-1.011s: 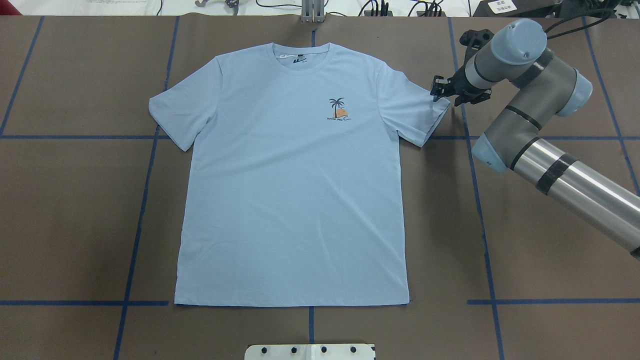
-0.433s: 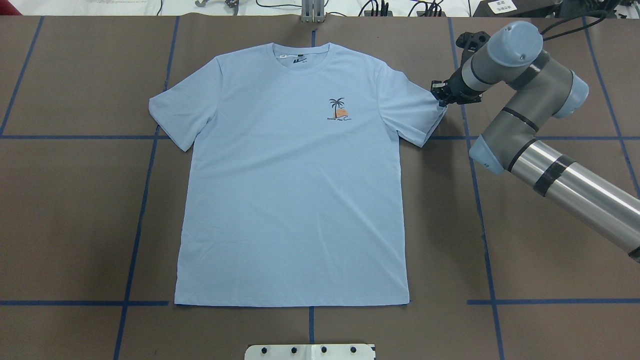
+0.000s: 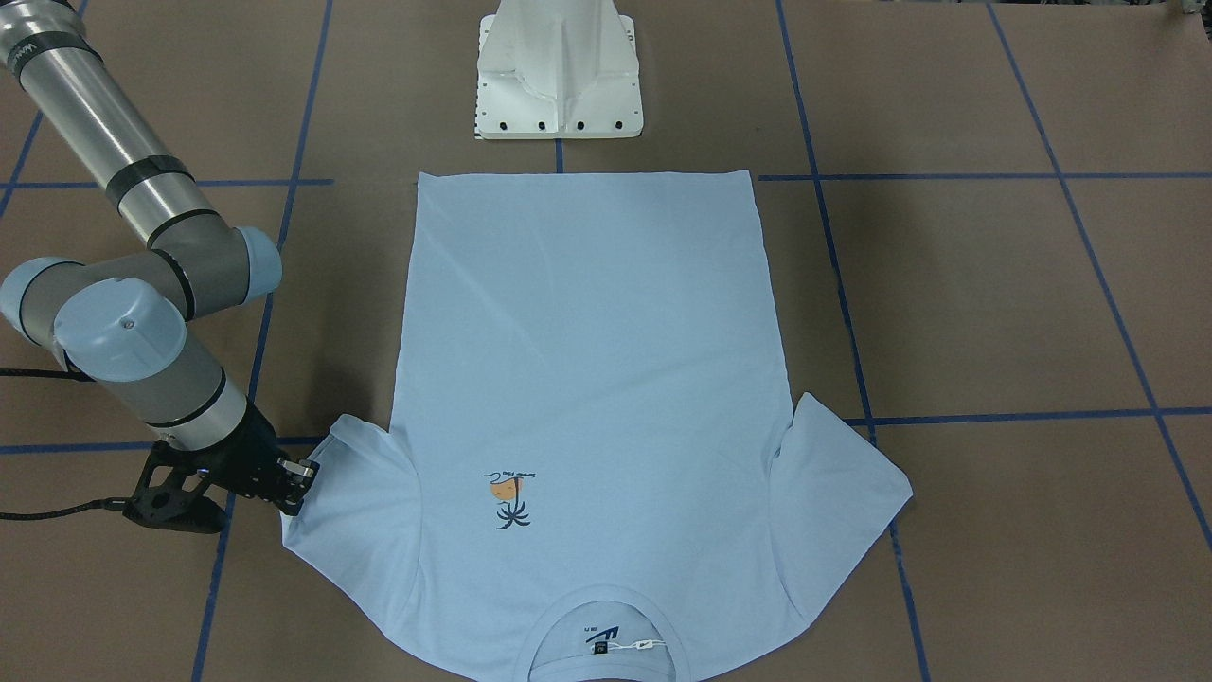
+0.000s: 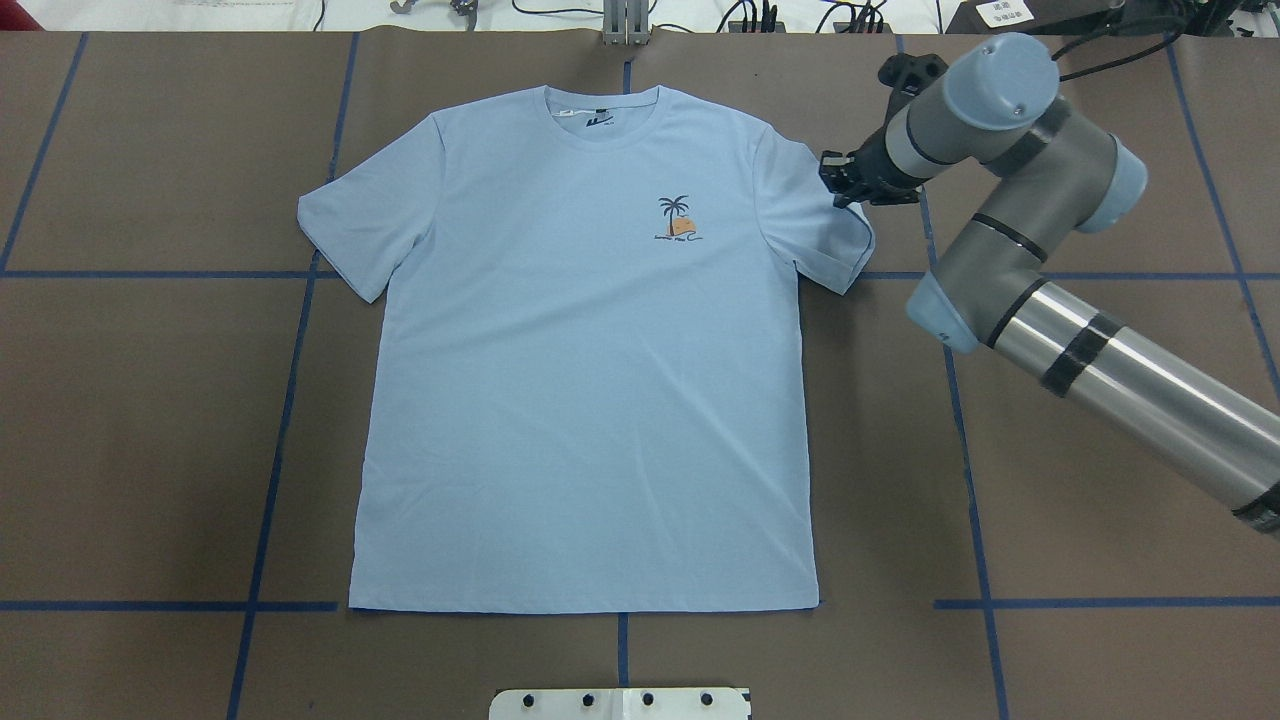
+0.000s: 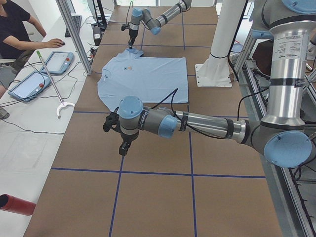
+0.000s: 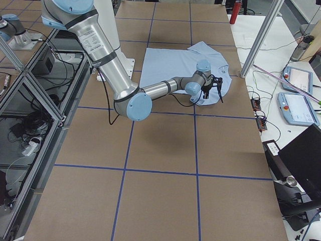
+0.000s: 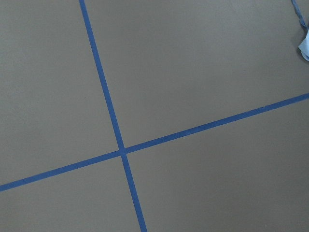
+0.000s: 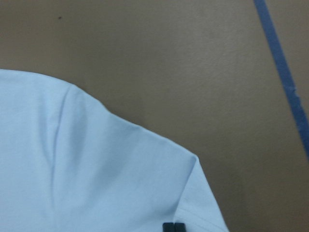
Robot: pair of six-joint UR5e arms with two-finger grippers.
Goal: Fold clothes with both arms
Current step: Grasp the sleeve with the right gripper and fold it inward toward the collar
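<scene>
The light blue T-shirt lies flat and face up on the brown table, collar at the far side, with the palm-tree print on its chest. My right gripper is shut on the outer edge of the shirt's right-hand sleeve. The right wrist view shows its fingertips pressed together on the fabric. From the front, the right gripper sits at the sleeve's corner. My left gripper hangs over bare table well off the shirt's left side. It shows only in the exterior left view, so I cannot tell its state.
The white pedestal base stands near the shirt's hem. Blue tape lines grid the table. Beyond the far edge, a person sits at a side table holding tablets and cables. A red cylinder lies there too.
My right gripper went from open beside the sleeve to shut on its edge. It then moved left, pulling the sleeve edge inward toward the shirt's body.
</scene>
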